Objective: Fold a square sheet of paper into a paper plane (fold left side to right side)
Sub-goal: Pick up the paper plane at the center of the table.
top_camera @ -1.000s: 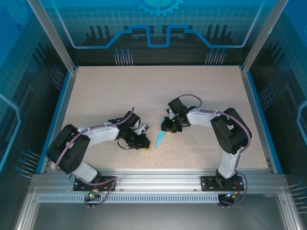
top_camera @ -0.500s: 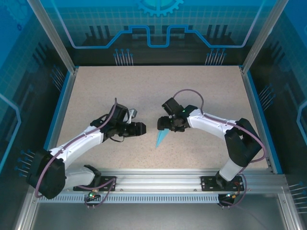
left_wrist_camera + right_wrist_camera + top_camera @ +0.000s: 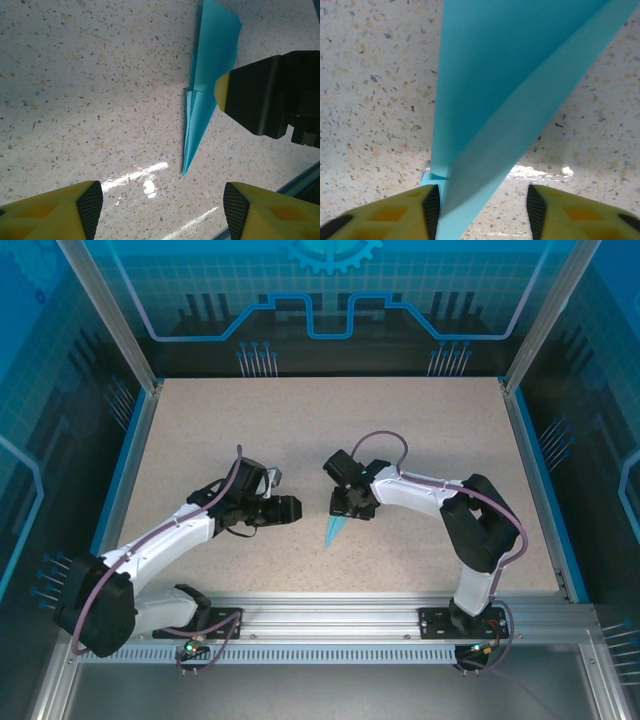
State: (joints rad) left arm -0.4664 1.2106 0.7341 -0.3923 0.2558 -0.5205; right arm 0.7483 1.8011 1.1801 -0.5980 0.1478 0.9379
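The square sheet of paper is now a slim cyan paper plane (image 3: 336, 529) lying on the speckled table (image 3: 300, 430), its point toward the near edge. In the left wrist view the paper plane (image 3: 206, 80) lies ahead of my left gripper (image 3: 160, 215), which is open and empty, well short of the paper's tip. My left gripper (image 3: 297, 508) sits to the plane's left. My right gripper (image 3: 347, 506) hangs over the plane's wide end. In the right wrist view the paper plane (image 3: 510, 75) has a raised flap running between the jaws of my right gripper (image 3: 482, 215); the left pad touches it, the right pad stands apart.
Blue rails (image 3: 533, 480) border the table on both sides, and an aluminium frame (image 3: 330, 615) runs along the near edge. One black and yellow finger of the right gripper (image 3: 260, 95) shows beside the paper in the left wrist view.
My left gripper let go near the plane's tip, opened and drew back to the left. My right gripper stayed over the plane's wide end, its jaws now straddling the flap.
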